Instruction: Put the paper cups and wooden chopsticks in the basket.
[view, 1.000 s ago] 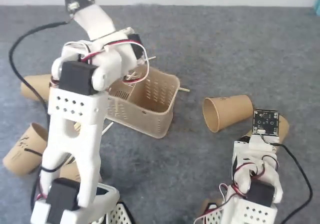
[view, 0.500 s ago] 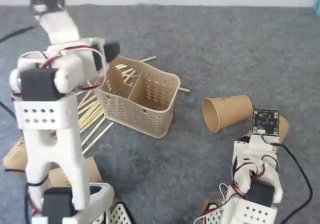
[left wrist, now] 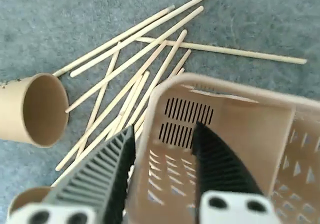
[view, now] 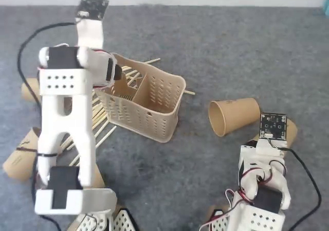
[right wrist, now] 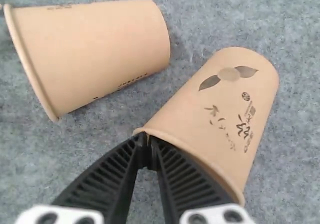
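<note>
Left gripper [left wrist: 162,131], released, straddles the left wall of the basket [left wrist: 235,92] beside scattered chopsticks [left wrist: 135,59]; closing could tip it. Right gripper [right wrist: 146,143] pinches the near-right paper cup [right wrist: 220,114] by its rim; it may slip.

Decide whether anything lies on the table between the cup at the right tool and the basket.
Yes: a second cup lies on its side between the printed cup at the right tool and the basket. The left tool also straddles one basket wall, open.
</note>
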`<state>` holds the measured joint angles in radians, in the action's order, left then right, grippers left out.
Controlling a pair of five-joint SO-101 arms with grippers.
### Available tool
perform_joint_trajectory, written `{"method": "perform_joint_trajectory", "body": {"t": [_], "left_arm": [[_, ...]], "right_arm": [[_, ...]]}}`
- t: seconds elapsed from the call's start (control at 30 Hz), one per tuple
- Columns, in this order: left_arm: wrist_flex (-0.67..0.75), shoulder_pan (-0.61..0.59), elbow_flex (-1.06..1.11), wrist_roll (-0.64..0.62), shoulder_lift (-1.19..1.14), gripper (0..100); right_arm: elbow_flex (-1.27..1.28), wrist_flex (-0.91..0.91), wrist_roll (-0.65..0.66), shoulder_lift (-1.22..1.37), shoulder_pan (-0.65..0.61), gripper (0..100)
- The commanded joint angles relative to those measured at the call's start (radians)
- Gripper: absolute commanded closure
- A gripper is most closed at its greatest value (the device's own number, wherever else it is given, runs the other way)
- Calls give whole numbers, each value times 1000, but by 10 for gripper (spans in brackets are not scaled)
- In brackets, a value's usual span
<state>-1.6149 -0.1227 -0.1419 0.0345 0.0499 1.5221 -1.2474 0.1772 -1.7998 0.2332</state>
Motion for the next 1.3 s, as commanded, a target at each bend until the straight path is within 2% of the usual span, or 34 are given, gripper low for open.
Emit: {"method": "perform_joint_trajectory", "body": {"t": [0.0,0.1,0.27,0.43,0.63,0.93,1.07,1.27], "left_arm": [[26,20,-2,9,-15,930],[20,29,-2,8,-28,991],[-9,63,-7,-18,-5,990],[-25,157,-8,-241,81,990],[0,253,-79,-384,117,990],[173,262,-90,-603,117,991],[244,264,-90,-661,118,991],[434,285,-90,-743,115,991]], "right_arm": [[-6,19,15,-13,10,992],[-6,21,15,-13,10,992],[-6,21,15,-13,10,992],[-5,22,15,-13,10,992],[6,27,15,-13,10,992],[6,27,15,-13,10,992],[6,27,15,-13,10,992],[6,27,15,-13,10,992]]}}
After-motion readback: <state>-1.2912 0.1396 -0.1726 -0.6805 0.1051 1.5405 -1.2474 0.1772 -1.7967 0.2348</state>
